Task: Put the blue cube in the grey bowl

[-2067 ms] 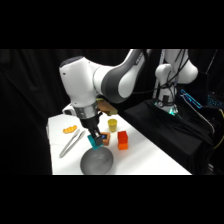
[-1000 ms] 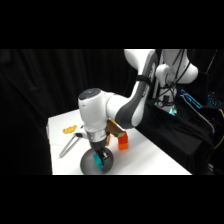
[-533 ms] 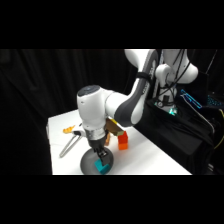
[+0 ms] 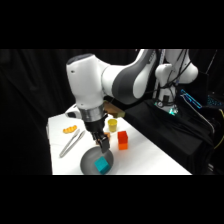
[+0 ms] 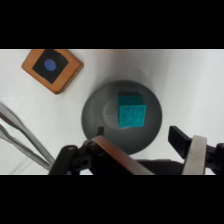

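The blue cube (image 5: 131, 111) sits inside the grey bowl (image 5: 95, 112), a little off its centre (resting free, nothing gripping it). Just above the bowl hangs the tool (image 5: 145, 142), fingers spread wide and empty. Beyond the bowl's rim on the tabletop (image 4: 150, 155) lie metal tongs (image 4: 70, 143), an orange block (image 4: 123, 140) and a yellow cup (image 4: 112, 124).

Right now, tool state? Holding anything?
Tool: open, holding nothing. The cube lies free in the bowl, clear of both fingers.
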Controlling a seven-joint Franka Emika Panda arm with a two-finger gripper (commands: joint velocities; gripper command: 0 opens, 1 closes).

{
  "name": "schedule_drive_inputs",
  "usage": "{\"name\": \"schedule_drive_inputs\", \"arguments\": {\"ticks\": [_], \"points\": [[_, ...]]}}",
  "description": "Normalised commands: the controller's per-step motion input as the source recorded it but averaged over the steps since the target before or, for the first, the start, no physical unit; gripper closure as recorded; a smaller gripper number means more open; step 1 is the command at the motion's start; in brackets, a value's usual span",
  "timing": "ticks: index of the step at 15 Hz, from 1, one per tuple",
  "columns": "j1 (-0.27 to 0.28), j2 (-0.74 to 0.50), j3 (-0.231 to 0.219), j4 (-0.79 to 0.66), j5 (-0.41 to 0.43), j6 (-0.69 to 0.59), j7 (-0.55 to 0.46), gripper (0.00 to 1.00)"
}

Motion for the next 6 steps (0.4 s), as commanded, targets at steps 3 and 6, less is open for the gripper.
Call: {"name": "schedule_drive_inputs", "arguments": {"ticks": [3,6], "points": [[-0.060,-0.24,0.047,0.11,0.041,-0.40,-0.10,0.00],[-0.032,-0.19,0.018,0.11,-0.027,-0.31,0.00,0.00]]}}
